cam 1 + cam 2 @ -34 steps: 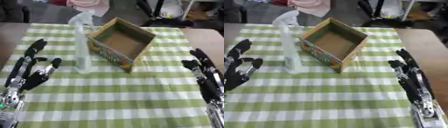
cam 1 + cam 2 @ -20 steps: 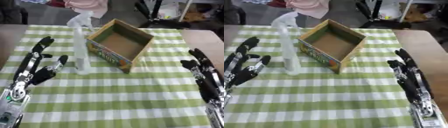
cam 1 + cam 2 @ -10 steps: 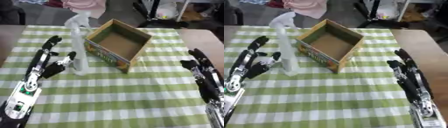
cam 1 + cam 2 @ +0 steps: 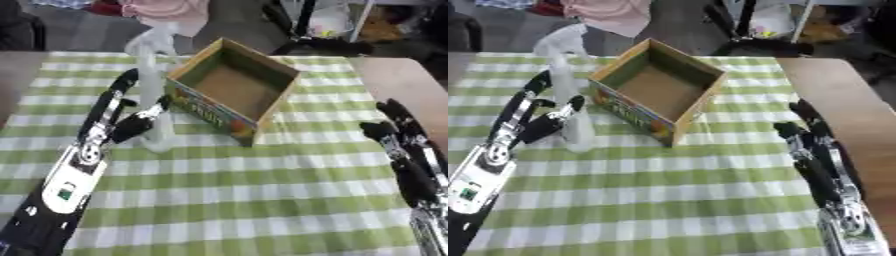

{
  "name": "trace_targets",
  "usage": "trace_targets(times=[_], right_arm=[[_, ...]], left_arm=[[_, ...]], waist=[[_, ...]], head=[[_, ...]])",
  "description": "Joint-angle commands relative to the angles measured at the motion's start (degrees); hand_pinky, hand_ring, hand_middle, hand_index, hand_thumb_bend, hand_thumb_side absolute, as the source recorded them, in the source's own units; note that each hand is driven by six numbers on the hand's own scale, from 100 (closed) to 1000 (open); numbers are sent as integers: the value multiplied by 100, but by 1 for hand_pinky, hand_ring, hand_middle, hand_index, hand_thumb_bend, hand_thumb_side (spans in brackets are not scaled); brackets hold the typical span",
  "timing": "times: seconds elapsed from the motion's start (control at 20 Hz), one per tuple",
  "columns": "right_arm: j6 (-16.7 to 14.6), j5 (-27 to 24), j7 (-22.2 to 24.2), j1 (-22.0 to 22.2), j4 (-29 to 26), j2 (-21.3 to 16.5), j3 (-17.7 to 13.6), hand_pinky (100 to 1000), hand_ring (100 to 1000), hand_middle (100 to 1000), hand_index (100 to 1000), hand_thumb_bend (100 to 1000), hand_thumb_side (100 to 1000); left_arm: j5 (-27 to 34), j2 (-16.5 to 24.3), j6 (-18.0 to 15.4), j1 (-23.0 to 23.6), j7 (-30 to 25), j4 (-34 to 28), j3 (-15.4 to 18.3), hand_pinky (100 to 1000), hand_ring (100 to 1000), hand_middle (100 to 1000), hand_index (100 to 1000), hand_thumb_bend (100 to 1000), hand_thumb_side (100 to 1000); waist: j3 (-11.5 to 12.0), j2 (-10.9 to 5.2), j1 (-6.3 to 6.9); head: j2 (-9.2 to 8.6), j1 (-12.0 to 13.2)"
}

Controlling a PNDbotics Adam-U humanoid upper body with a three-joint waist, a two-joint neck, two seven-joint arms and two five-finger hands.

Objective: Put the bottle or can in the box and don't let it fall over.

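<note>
**A:** Standing upright on the green-and-white checked cloth (image 4: 262,200) over the counter (image 4: 411,85): tall clear plastic spray bottle (image 4: 150,100) with a pale trigger head, just left of the open brown cardboard box with printed sides (image 4: 234,95). Bottle is outside the box, close to its near-left wall; can't tell if they touch.

**B:** Left hand?

**A:** Black left hand (image 4: 118,117) is right at the bottle's lower half. Fingers run straight up along its left side, thumb is at the front of the bottle. Fingers apart, not wrapped round it. Can't tell if there's contact.

**B:** Right hand?

**A:** Black right hand (image 4: 811,150) sits by the cloth's right edge, well apart from box and bottle, fingers straight and spread, holding nothing.

**B:** Box?

**A:** Sits askew, one corner toward the camera, inside bare.
</note>
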Motion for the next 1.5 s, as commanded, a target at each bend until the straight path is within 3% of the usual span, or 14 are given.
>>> trace_targets(times=[0.05, 0.2, 0.45, 0.6, 0.7, 0.8, 0.85, 1.1, 1.15, 1.25, 1.3, 1.35, 1.5], right_arm=[[-18, -35, 37, -42, -62, -43, 12, 858, 789, 957, 1000, 100, 542], [-18, -38, 44, -40, -59, -42, 16, 858, 789, 957, 1000, 100, 541], [-19, -42, 44, -38, -56, -40, 13, 859, 789, 957, 1000, 100, 541], [-17, -42, 39, -36, -52, -40, 9, 859, 789, 957, 1000, 100, 540], [-18, -43, 42, -38, -52, -37, 11, 859, 789, 957, 1000, 100, 540], [-18, -42, 43, -36, -52, -37, 9, 859, 789, 957, 1000, 100, 539], [-18, -42, 41, -35, -51, -38, 7, 859, 789, 957, 1000, 100, 540], [-17, -42, 37, -32, -50, -39, 6, 859, 789, 957, 1000, 100, 539], [-17, -42, 38, -31, -49, -38, 7, 859, 789, 957, 1000, 100, 539], [-17, -42, 40, -31, -47, -39, 8, 859, 789, 957, 1000, 100, 538], [-17, -43, 40, -30, -45, -40, 8, 859, 789, 957, 1000, 100, 538], [-17, -44, 42, -30, -45, -42, 10, 859, 789, 957, 1000, 100, 539], [-17, -49, 52, -30, -43, -42, 20, 859, 789, 957, 1000, 100, 539]], left_arm=[[-57, -9, 8, -247, -12, 92, -3, 778, 1000, 1000, 951, 424, 647], [-149, 1, 13, -375, -63, 217, -30, 780, 1000, 1000, 933, 396, 629], [-227, -2, 31, -418, -181, 366, -55, 780, 1000, 1000, 846, 247, 528], [-202, -16, 41, -400, -274, 449, -53, 777, 1000, 1000, 779, 116, 413], [-167, -25, 21, -391, -334, 495, -63, 774, 1000, 1000, 712, 100, 309], [-134, -29, -41, -374, -373, 507, -79, 771, 1000, 1000, 581, 100, 159], [-111, -32, -82, -368, -370, 505, -81, 771, 1000, 1000, 536, 100, 186], [-29, -29, -207, -359, -346, 522, -85, 770, 1000, 1000, 531, 100, 192], [-13, -42, -225, -374, -331, 502, -66, 765, 1000, 1000, 458, 100, 298], [129, -41, -340, -376, -227, 382, 7, 760, 1000, 1000, 457, 100, 308], [227, -30, -380, -385, -173, 341, 35, 757, 1000, 1000, 456, 100, 469], [332, -15, -406, -409, -126, 301, 55, 756, 1000, 1000, 455, 100, 312], [656, 35, -429, -564, -37, 189, 81, 754, 1000, 1000, 455, 100, 322]], waist=[[-26, -123, 5], [-45, -125, 1], [-62, -127, -2], [-60, -131, -3], [-58, -137, -6], [-55, -142, -9], [-53, -144, -11], [-50, -147, -13], [-50, -153, -16], [-50, -159, -17], [-49, -161, -17], [-49, -161, -17], [-62, -159, -18]], head=[[6, 23], [1, 32], [4, 29], [5, 23], [7, 16], [4, 13], [1, 10], [-2, 4], [3, 4], [6, 1], [9, 0], [14, 0], [15, 11]])
